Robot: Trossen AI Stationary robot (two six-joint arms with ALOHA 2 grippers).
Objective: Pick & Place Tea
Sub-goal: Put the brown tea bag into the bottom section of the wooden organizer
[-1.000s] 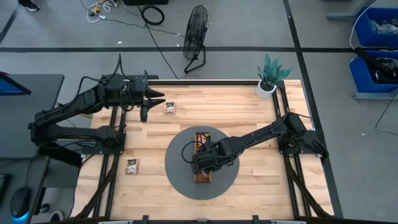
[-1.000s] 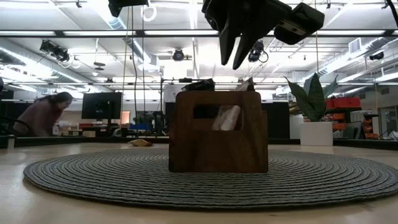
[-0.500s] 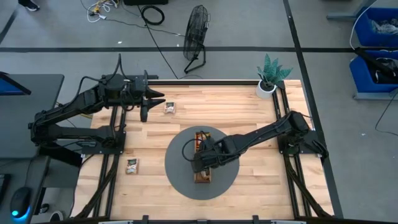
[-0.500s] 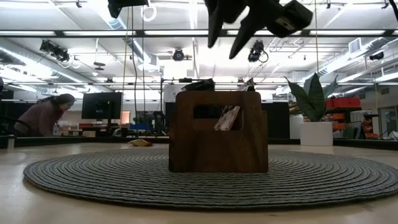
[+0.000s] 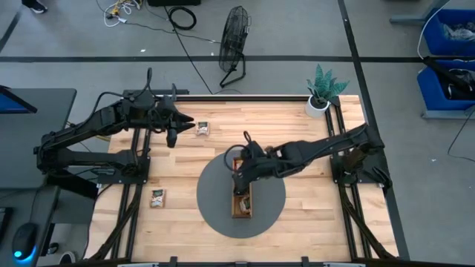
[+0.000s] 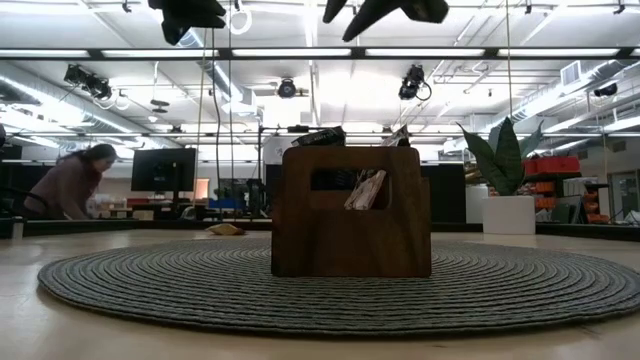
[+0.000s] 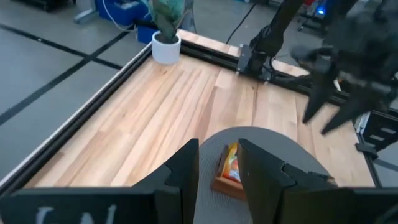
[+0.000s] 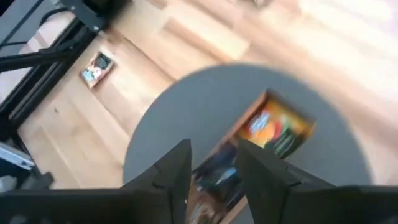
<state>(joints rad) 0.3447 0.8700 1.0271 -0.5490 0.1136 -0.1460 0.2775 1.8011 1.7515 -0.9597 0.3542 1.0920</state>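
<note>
Two tea sachets lie loose on the worktop, both well apart from the wooden divided tray [image 5: 242, 194]: one sachet [image 5: 202, 128] beyond the tray toward the left arm, the other sachet [image 5: 157, 197] near the worktop's left edge, level with the tray. The tray sits on a round grey woven mat [image 5: 215, 208], roughly at the mat's centre, with its long axis running front to back.

Tray contents: the far compartment holds orange sachets [image 8: 268, 123]; the compartments behind it hold darker sachets [image 8: 216, 169], colour not clear. In the low view, a pale sachet [image 6: 364, 188] leans tilted behind the handle cut-out of the tray's end wall.

Right gripper [image 5: 240, 165]: raised above the tray's middle, jaws parted and holding nothing. Left gripper [image 5: 175, 126]: hovering just beside the far loose sachet, well apart from the tray; jaws slightly apart with nothing between them.

A potted plant [image 5: 321, 90] stands at the worktop's far right corner.
</note>
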